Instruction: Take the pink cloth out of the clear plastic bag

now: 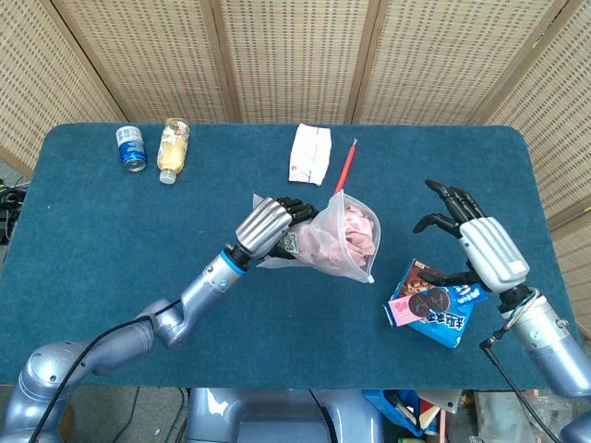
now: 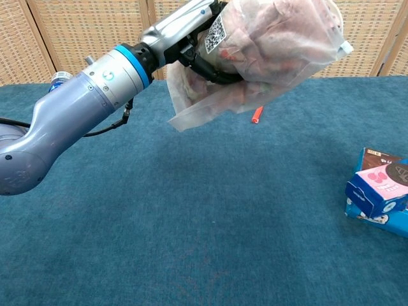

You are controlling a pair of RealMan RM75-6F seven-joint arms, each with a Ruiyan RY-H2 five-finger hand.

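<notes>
My left hand (image 1: 269,226) grips the clear plastic bag (image 1: 334,240) and holds it up off the table, mouth turned toward the right. The pink cloth (image 1: 355,233) is bunched inside the bag. In the chest view the bag (image 2: 268,51) fills the upper middle, with my left hand (image 2: 197,32) wrapped around its closed end. My right hand (image 1: 471,242) is open, fingers spread, hovering right of the bag's mouth and apart from it. The chest view does not show the right hand.
A snack box and blue packet (image 1: 432,303) lie below my right hand. A red pen (image 1: 343,173) and a white packet (image 1: 310,153) lie at the back centre. A can (image 1: 131,149) and a bottle (image 1: 173,148) stand at the back left.
</notes>
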